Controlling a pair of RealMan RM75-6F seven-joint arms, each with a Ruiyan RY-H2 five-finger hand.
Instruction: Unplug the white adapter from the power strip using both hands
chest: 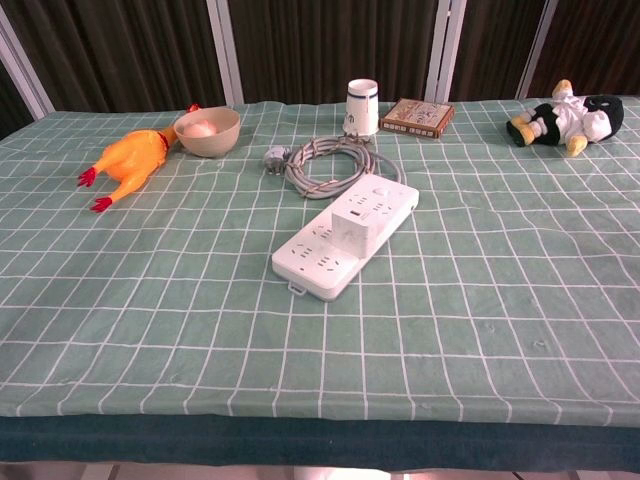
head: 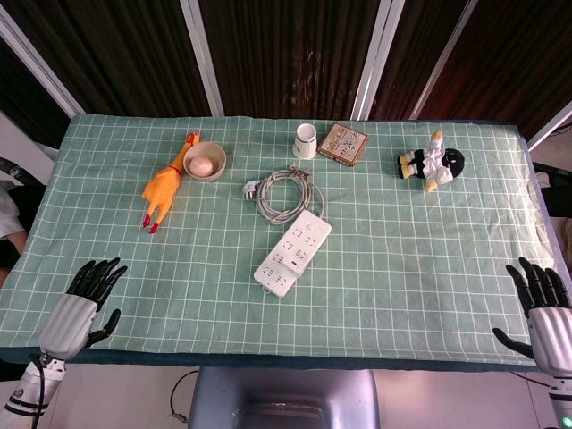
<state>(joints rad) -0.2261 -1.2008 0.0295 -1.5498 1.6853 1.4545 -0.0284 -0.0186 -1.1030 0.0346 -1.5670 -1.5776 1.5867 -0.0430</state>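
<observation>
A white power strip [head: 292, 253] [chest: 345, 238] lies at an angle in the middle of the green checked table. A white adapter [head: 291, 263] [chest: 352, 227] is plugged into its middle sockets. The strip's grey cable [head: 285, 193] [chest: 331, 165] is coiled just behind it, its plug lying loose to the left. My left hand [head: 82, 302] hovers at the near left edge, fingers spread, holding nothing. My right hand [head: 543, 304] hovers at the near right edge, also spread and empty. Both are far from the strip. The chest view shows neither hand.
A yellow rubber chicken [head: 164, 189] [chest: 128, 165] and a beige bowl [head: 204, 162] [chest: 207, 131] holding an egg sit at back left. A white cup [head: 306, 140] [chest: 362, 106] and a patterned box [head: 343, 143] [chest: 417, 116] stand at back centre. A penguin plush [head: 431, 164] [chest: 558, 119] lies at back right.
</observation>
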